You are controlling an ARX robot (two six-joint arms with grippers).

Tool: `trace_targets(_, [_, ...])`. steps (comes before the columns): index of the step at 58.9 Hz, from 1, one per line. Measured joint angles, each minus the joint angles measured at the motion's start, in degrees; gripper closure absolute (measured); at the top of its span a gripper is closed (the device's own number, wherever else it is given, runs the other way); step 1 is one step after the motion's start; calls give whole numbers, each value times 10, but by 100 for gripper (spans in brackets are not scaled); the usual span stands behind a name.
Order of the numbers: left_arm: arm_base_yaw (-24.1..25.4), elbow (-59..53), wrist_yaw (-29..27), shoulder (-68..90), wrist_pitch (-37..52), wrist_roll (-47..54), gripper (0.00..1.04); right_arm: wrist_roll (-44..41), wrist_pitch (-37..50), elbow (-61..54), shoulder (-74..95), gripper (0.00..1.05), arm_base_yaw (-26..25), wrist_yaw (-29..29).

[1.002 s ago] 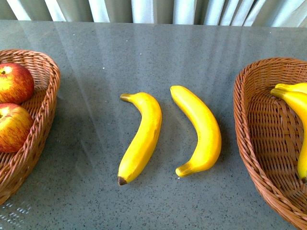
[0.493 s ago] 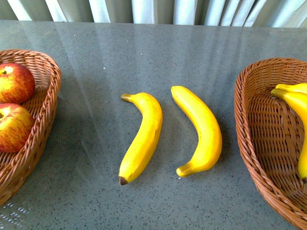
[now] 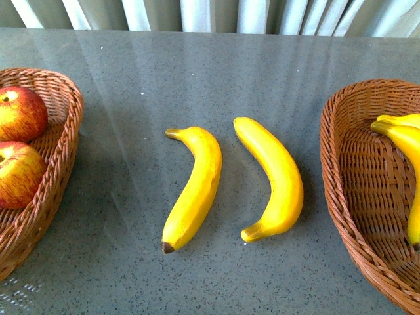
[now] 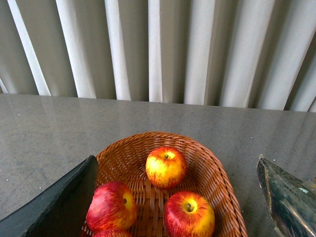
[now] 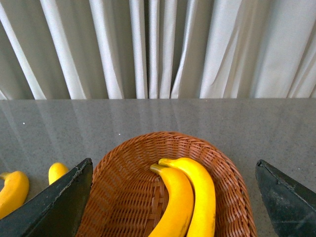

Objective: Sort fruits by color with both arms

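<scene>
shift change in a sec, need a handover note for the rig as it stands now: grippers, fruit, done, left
Left gripper: open, empty, over the brown woven wicker basket on the left.
Right gripper: open, empty, over the matching wicker basket on the right.
Round red-and-yellow apples: at least three, all in the left basket.
Long curved yellow bananas: two in the right basket.
On the grey table between the baskets: left-hand banana and right-hand banana, apart.
Done: apples sorted.
Left: both table bananas into the right basket.

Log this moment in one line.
left fingers open, facing apple basket | right fingers open, facing banana basket | two bananas loose on table
</scene>
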Motion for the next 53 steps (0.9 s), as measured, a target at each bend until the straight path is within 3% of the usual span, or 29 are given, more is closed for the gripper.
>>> trace_targets(2, [0, 0, 0, 0, 0, 0, 9, 28, -46, 15, 28, 9, -9, -35])
trace_targets(6, [0, 0, 0, 0, 0, 0, 9, 65, -67, 19, 45, 9, -6, -44])
trace_targets(25, [0, 0, 0, 0, 0, 0, 9, 160, -64, 39, 67, 9, 141, 58])
trace_targets(32, [0, 0, 0, 0, 0, 0, 9, 188, -59, 28, 65, 9, 153, 78])
trace_targets(43, [0, 0, 0, 0, 0, 0, 9, 180, -57, 28, 61, 9, 147, 105])
trace_targets(53, [0, 0, 0, 0, 0, 0, 9, 139, -40, 31, 63, 9, 179, 145])
